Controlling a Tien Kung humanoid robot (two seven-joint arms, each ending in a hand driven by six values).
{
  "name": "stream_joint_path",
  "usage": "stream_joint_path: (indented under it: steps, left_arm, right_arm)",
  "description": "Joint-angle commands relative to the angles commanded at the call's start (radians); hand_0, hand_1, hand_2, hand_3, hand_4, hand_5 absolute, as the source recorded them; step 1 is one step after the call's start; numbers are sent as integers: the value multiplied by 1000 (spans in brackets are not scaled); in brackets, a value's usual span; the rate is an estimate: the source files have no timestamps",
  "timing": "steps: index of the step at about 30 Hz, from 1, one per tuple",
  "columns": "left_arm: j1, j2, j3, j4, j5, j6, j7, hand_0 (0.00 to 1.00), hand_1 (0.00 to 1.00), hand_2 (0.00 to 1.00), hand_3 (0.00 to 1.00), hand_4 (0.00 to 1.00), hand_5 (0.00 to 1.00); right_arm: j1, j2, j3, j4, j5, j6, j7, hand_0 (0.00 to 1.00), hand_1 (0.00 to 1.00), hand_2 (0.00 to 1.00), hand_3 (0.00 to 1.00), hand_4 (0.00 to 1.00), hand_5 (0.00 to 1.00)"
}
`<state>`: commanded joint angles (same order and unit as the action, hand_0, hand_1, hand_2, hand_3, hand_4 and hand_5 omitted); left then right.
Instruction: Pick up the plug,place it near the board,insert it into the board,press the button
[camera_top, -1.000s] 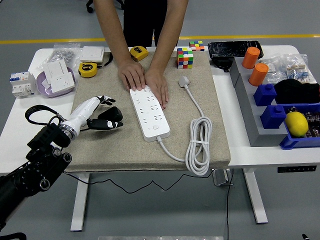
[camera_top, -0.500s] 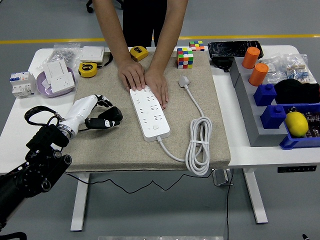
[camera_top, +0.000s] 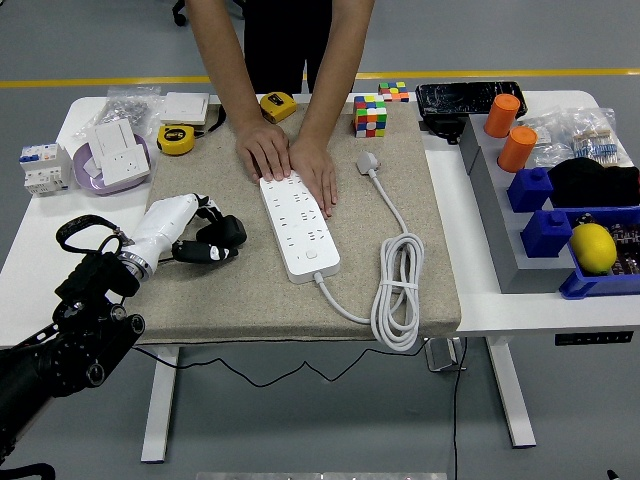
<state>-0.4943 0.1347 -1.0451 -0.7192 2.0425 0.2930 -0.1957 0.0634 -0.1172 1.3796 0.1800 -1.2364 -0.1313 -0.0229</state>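
2 bare hands (camera_top: 290, 160) pin the flat white board (camera_top: 297, 226); left hand (camera_top: 185, 228) grips black plug (camera_top: 222, 240).

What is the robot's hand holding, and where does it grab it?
The left hand is closed around a black plug, gripping its body on the mat.

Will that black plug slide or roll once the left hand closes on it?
The plug looks blocky, so rolling seems unlikely. It lies on a woven mat, which probably resists sliding. The left hand is already on it; being small, it may twist under the fingers.
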Motion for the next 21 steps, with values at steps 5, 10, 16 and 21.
stream_joint_path:
  steps: [5,10,16,21]
  left_arm:
    - [-5,1,-1,4,30,20,0,479,500,472,495,828,264]
    - [-7,2,-4,3,50,23,5,449,438,433,449,689,226]
    - [-8,2,-3,4,63,15,12,430,419,418,441,624,180]
    - [-7,8,-1,-16,41,4,15,430,415,414,440,612,167]
  right_arm:
    - [1,0,3,0,1,0,1,998,908,843,862,998,963]
    - [2,1,4,0,2,-1,2,998,908,842,861,998,961]
    - [3,1,5,0,3,-2,3,998,908,841,859,998,959]
    - [4,1,6,0,2,-3,2,998,908,841,859,998,959]
